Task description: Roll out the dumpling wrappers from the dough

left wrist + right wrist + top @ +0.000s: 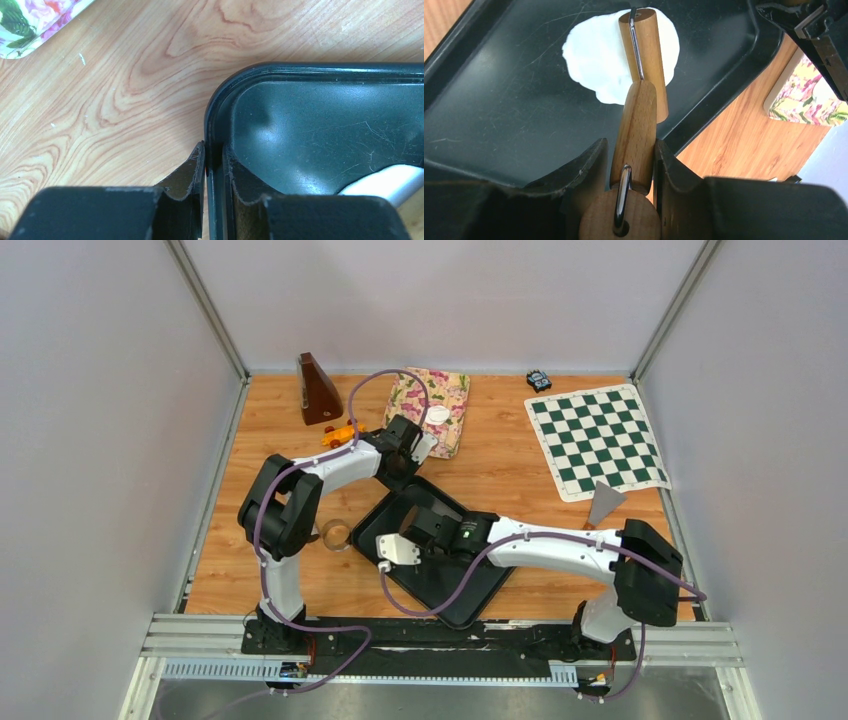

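The right gripper [631,160] is squeezing the roller [651,60], pressing dough [591,60] in the tray [489,110] flat; the left gripper [214,162] is pinching the tray's rim, steadying it.

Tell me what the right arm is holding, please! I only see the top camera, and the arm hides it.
Observer: The right gripper is shut on the handle of a wooden roller.
Operator: Is it touching any dough?
Observer: It seems so. The barrel lies across a flattened white dough sheet in the black tray.
Operator: What's the left arm doing?
Observer: The left gripper pinches the tray's rim, one finger outside and one inside.
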Controlling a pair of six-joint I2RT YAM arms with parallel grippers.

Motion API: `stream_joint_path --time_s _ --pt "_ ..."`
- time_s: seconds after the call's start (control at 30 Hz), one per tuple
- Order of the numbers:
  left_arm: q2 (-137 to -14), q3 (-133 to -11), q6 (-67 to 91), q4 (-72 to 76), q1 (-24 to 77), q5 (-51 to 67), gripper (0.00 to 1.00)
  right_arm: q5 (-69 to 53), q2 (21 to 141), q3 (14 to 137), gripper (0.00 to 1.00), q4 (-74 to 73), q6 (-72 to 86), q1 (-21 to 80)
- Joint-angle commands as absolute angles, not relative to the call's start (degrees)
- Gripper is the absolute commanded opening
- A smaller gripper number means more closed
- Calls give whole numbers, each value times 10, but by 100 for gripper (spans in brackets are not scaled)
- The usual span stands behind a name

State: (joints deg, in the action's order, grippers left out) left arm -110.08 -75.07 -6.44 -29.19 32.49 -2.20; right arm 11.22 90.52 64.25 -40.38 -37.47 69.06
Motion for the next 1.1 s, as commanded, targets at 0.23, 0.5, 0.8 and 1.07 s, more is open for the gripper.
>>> stream_joint_path --time_s 0.23,0.5,0.8,1.07 --pt "-1079 -768 -79 -261 315 -79 0 -132 905 565 0 -607 -379 749" --pt "-1079 -770 -78 -262 313 -73 0 -72 865 568 0 -602 -396 748" --pt "-1076 -768 -79 -262 314 -62 0 36 834 664 0 -530 -435 690" --pt "-1072 -767 -80 -261 314 -58 0 50 856 680 0 -455 -438 679"
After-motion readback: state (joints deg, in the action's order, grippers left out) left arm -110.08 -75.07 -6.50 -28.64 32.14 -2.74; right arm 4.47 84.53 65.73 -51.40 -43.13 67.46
